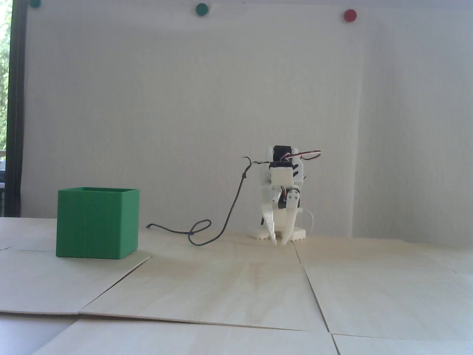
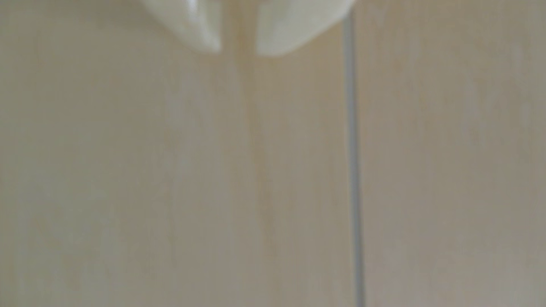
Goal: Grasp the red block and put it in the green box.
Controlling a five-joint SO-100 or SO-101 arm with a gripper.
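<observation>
Pale wooden table (image 1: 236, 288), no legible writing

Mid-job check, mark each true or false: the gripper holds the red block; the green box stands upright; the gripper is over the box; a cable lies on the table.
1. The gripper holds the red block. False: nothing sits between its fingertips, and no red block shows in either view.
2. The green box stands upright on the table. True.
3. The gripper is over the box. False: in the fixed view it is well right of it.
4. A dark cable lies looped on the table. True.
</observation>
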